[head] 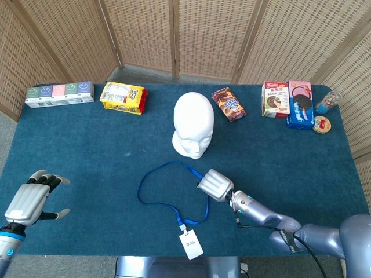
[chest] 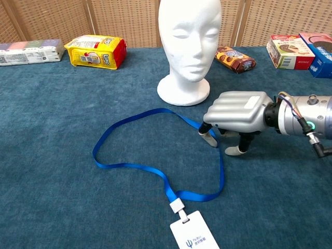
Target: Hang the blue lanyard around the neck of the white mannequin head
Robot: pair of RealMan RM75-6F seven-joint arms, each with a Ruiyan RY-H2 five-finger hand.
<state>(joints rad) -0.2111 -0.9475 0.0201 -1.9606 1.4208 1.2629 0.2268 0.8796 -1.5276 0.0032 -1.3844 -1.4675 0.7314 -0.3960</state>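
Head view: the blue lanyard (head: 168, 191) lies looped flat on the bench (head: 87, 150), in front of the white mannequin head (head: 193, 124). The left robot hand (head: 29, 200) is empty, fingers spread.

Chest view: the right robot hand (chest: 236, 114) stands palm down, fingertips (chest: 209, 137) on the strap; whether it grips it, I cannot tell.

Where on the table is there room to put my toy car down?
Bare cloth lies between the yellow snack bag and the blue lanyard, and right of the right hand. It's crowded by the snack boxes.
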